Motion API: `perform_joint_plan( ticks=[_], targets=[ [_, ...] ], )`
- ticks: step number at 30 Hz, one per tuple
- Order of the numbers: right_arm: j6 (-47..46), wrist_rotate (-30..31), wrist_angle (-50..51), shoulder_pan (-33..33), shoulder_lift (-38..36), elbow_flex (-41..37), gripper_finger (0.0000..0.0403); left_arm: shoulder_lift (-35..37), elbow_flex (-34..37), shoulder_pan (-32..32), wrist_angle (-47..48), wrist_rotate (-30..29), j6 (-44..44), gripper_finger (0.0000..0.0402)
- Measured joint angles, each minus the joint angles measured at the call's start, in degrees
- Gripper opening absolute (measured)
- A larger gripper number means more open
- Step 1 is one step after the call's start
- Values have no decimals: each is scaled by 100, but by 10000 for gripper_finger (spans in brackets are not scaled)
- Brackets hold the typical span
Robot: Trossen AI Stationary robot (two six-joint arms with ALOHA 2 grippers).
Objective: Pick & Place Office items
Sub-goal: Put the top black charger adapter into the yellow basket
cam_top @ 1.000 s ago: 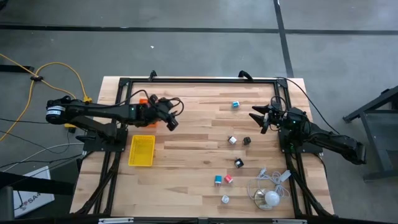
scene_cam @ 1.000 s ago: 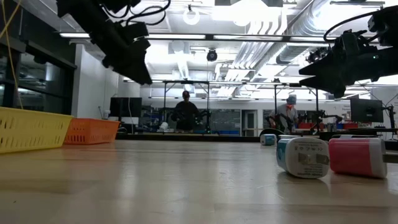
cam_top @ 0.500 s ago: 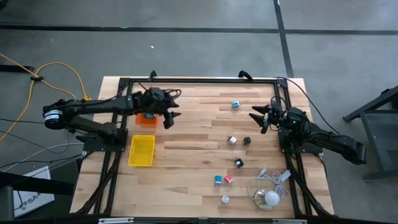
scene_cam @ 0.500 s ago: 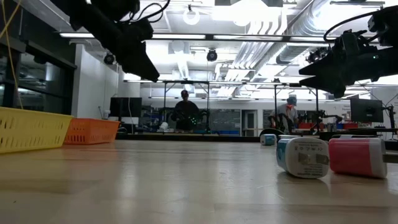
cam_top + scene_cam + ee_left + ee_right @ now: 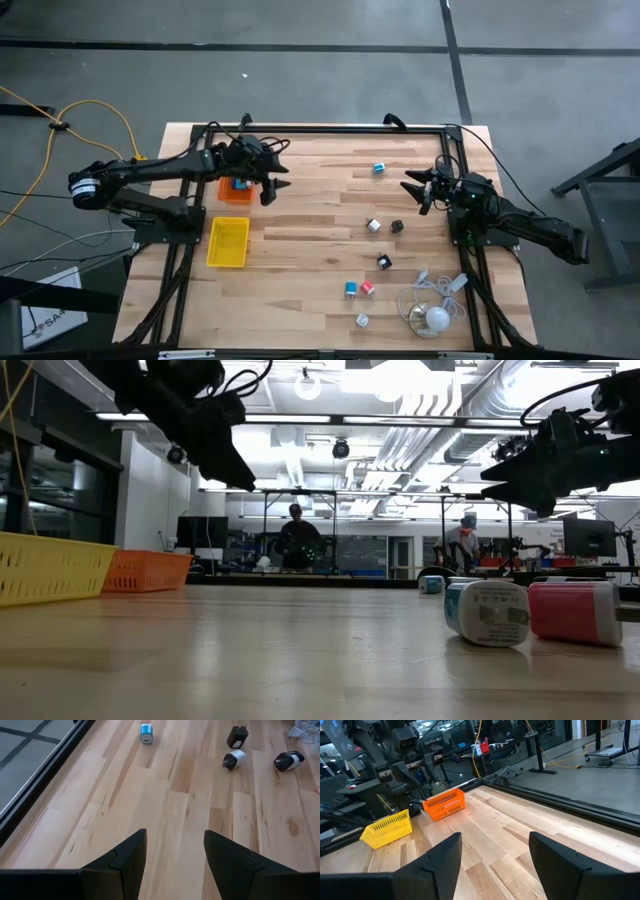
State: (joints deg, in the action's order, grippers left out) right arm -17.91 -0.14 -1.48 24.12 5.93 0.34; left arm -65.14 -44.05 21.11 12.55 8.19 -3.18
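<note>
Left gripper (image 5: 270,181), fingers wide and empty beside the orange tray (image 5: 235,192), should reach right toward the scattered office items (image 5: 373,226); right gripper (image 5: 418,190) waits wide open.

Left end effector (image 5: 277,180) raised, spread; right end effector (image 5: 413,188) raised, spread

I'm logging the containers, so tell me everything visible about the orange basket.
The orange basket is a small rectangular bin, plastic by its look, with slotted lattice walls and an open top. It stands upright on the wooden table near the far left corner, beside the yellow basket but apart from it. The left claw hangs open at its edge, partly hiding it from above.
</note>
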Motion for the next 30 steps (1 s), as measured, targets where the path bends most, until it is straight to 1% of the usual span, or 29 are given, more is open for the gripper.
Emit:
perform_joint_plan(
  ticks=[6, 16, 30],
  targets=[
    [-1, -1, 0, 0, 0, -2, 219, 0, 0, -92, -7, 0, -24, 191],
    [0, -1, 0, 0, 0, -1, 219, 0, 0, -103, -21, -4, 488, 191],
    [0, 0, 0, 0, 2, -2, 219, -2, 0, -103, -21, -7, 452, 191]
  ],
)
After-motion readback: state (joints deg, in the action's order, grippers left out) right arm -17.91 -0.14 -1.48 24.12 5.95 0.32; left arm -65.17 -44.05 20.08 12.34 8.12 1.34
